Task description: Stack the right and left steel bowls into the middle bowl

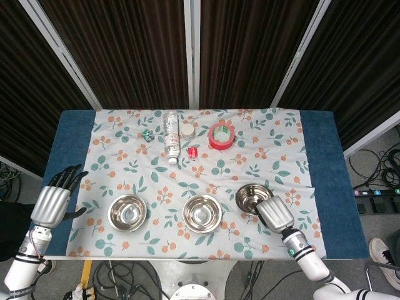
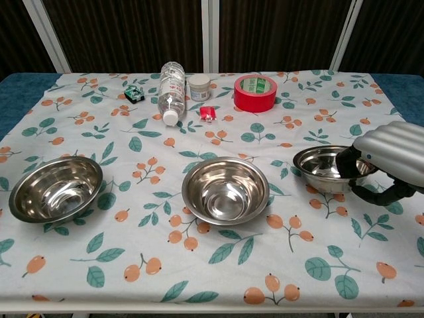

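Three steel bowls sit along the near side of the floral cloth. The left bowl (image 1: pixel 127 212) (image 2: pixel 55 188) and the middle bowl (image 1: pixel 202 212) (image 2: pixel 225 189) rest flat. The right bowl (image 1: pixel 251 197) (image 2: pixel 323 167) is lifted slightly off the cloth, and my right hand (image 1: pixel 275 214) (image 2: pixel 389 164) grips its right rim with fingers inside. My left hand (image 1: pixel 55 200) hovers open at the table's left edge, left of the left bowl; the chest view does not show it.
At the back of the cloth lie a clear water bottle (image 1: pixel 170 136) (image 2: pixel 171 89), a small white jar (image 1: pixel 187 130), a red tape roll (image 1: pixel 221 135) (image 2: pixel 256 93), a small red item (image 1: pixel 193 152) and a small green-black item (image 1: pixel 147 134).
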You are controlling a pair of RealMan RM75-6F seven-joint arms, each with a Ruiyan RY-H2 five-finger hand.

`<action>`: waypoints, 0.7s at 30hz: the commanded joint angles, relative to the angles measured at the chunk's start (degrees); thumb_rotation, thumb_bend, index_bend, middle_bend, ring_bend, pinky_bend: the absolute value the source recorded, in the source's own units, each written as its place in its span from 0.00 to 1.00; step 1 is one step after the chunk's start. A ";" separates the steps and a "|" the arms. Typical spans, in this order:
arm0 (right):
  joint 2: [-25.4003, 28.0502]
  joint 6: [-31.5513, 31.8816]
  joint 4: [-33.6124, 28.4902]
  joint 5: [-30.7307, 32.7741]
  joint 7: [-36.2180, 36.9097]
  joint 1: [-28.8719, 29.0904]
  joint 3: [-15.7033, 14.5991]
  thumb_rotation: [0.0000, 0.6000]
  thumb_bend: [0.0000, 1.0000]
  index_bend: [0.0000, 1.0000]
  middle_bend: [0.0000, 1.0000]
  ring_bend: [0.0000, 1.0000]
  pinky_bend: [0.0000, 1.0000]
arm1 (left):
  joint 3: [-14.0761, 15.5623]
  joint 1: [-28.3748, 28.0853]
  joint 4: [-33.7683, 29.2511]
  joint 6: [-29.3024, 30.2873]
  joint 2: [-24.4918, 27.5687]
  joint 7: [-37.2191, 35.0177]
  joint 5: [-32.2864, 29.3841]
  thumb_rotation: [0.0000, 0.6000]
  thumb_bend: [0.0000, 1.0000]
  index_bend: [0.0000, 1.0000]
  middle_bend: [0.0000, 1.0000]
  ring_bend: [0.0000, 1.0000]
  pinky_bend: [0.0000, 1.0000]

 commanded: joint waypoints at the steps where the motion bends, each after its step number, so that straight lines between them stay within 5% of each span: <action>1: 0.71 0.69 -1.44 -0.73 -0.70 0.50 0.57 1.00 0.44 0.67 0.56 0.90 0.90 | -0.03 0.02 0.01 0.04 0.02 -0.06 -0.02 1.00 0.04 0.20 0.17 0.11 0.22; 21: -2.06 -1.95 -11.50 -2.28 -12.23 7.18 3.44 1.00 0.45 0.68 0.57 0.90 0.90 | -1.05 0.66 0.26 1.73 0.97 -1.54 -0.73 1.00 0.04 0.20 0.17 0.11 0.22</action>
